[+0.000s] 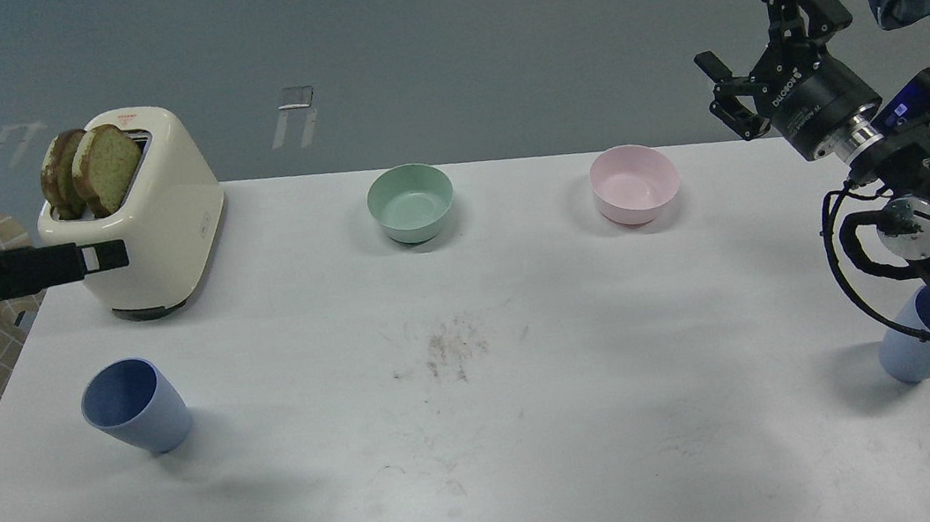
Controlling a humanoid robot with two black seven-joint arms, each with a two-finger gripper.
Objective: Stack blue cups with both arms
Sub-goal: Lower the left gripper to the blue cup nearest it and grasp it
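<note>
One blue cup (134, 417) stands upright, leaning slightly, at the table's front left. The other blue cup (915, 349) stands at the front right, partly hidden behind my right arm. My left gripper (107, 253) reaches in from the left edge, edge-on as one flat dark bar in front of the toaster, well above and behind the left cup. Its fingers cannot be told apart. My right gripper (730, 23) is open and empty, raised high at the back right, far above the right cup.
A cream toaster (150, 224) with two bread slices stands at the back left. A mint-green bowl (410, 203) and a pink bowl (634, 183) sit along the back of the white table (486, 436). A checked cloth lies off the left edge.
</note>
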